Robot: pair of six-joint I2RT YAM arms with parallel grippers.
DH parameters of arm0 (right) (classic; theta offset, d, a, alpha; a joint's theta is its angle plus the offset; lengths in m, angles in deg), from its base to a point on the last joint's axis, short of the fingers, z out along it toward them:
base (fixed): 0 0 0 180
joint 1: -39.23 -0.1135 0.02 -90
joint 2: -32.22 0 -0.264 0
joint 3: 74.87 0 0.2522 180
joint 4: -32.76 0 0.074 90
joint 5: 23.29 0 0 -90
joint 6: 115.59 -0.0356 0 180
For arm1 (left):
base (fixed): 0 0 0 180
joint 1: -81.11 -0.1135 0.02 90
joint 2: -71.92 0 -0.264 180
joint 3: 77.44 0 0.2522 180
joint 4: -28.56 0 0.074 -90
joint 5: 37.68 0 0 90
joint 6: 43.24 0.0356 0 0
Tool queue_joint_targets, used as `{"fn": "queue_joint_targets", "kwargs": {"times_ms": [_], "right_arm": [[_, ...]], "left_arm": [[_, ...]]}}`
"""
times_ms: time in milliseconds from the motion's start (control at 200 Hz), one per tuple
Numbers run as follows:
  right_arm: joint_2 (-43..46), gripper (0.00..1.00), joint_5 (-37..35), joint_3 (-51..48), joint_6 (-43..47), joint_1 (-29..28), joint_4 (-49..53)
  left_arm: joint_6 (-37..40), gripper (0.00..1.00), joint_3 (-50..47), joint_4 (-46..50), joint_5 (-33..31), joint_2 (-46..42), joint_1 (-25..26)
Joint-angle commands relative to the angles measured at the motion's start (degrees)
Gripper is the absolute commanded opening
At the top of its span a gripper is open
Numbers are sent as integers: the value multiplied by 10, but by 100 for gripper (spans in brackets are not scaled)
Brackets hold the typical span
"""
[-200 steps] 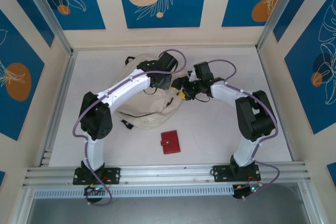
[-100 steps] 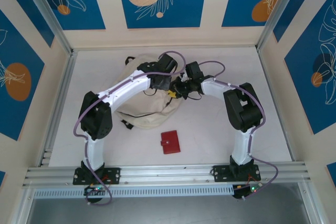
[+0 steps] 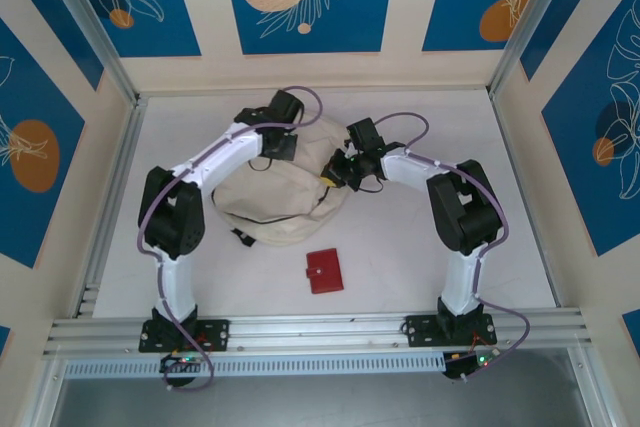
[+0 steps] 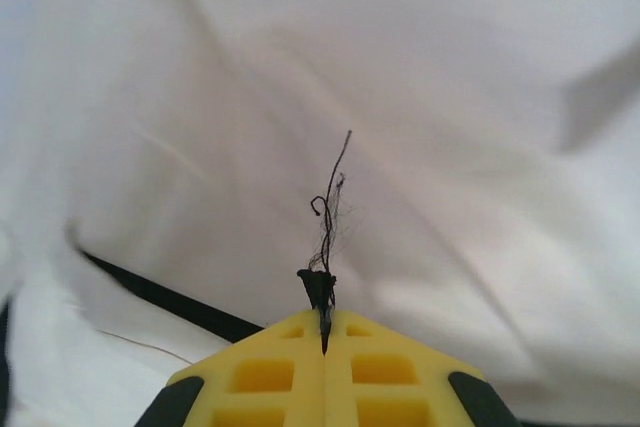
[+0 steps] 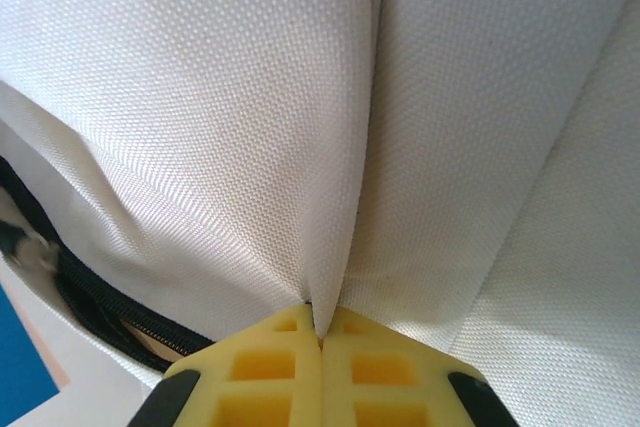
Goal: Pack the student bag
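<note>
pinching a fold of cream cloth, the right gripper (image 5: 320, 325) is clenched on the student bag (image 5: 200, 127) at its right edge. the left gripper (image 4: 323, 322) is pressed shut by the bag's far left part, a wisp of black thread (image 4: 330, 207) caught at its tips; whether that thread belongs to the bag i cannot tell. the bag lies slumped mid tabletop (image 3: 420, 247). the step looks like opening the bag; the next move calls for spreading its mouth so the red wallet (image 3: 324, 271), lying near its front, can go in. count: one bag, one wallet, two grippers.
</note>
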Motion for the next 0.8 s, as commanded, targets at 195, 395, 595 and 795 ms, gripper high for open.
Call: {"fn": "queue_joint_targets", "kwargs": {"times_ms": [195, 395, 595, 795], "right_arm": [[32, 0, -112, -17, 58, 19, 101], [13, 0, -141, 27, 126, 51, 114], [21, 9, -75, 35, 178, 56, 102], [93, 56, -112, 35, 206, 49, 158]], "left_arm": [[39, 0, 9, -22, -22, 10, -83], [23, 0, -12, -29, -21, -1, -88], [6, 0, -58, -40, -26, -24, -89], [-7, 41, -60, -33, 8, -47, -90]]}}
